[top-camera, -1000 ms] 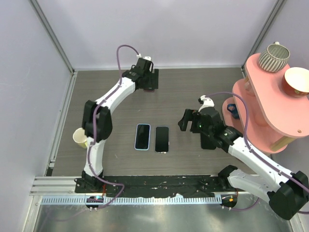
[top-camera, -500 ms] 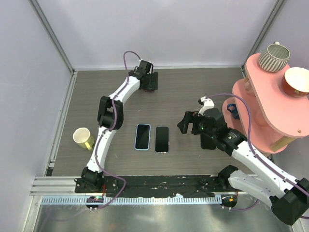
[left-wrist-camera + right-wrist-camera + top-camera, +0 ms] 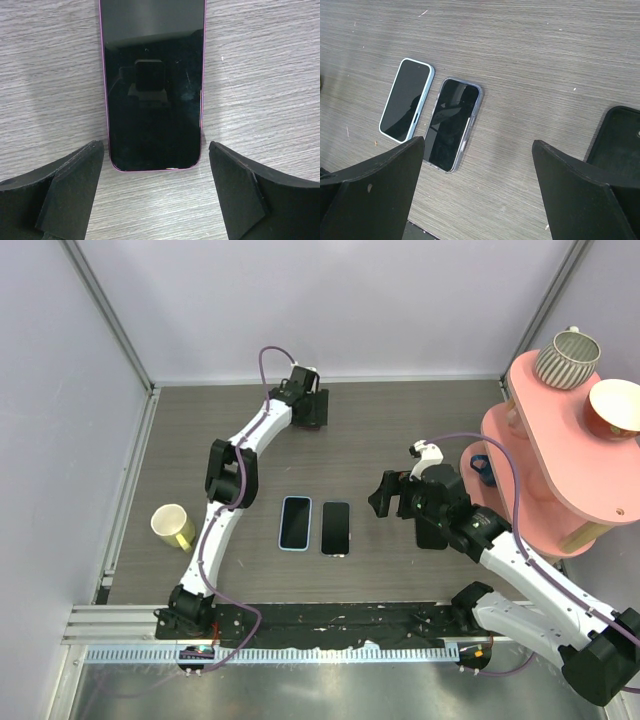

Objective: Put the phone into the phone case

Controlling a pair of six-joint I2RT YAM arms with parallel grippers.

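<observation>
The phone [image 3: 335,528] lies face up at mid-table with a glossy dark screen. A transparent, colourless rim runs round its edges, which looks like the phone case [image 3: 471,116] around it. In the right wrist view the phone [image 3: 451,125] lies beyond my fingers, nearer the left one. My right gripper [image 3: 385,493] hovers open and empty to the phone's right, also seen in its wrist view [image 3: 477,150]. My left gripper [image 3: 308,412] is open at the far back, also seen in its wrist view [image 3: 156,155], with its fingers either side of the near end of a black phone with a pinkish rim [image 3: 152,85].
A light-blue-rimmed phone [image 3: 295,523] lies just left of the cased one. A matte black slab [image 3: 617,137] lies under my right arm [image 3: 432,532]. A yellow mug [image 3: 172,526] stands at the left. A pink shelf [image 3: 545,455] with cups stands at the right.
My left arm has folded its elbow inward, uncovering the yellow mug, while its gripper stayed at the back over the pink-rimmed phone. My right gripper shifted only slightly.
</observation>
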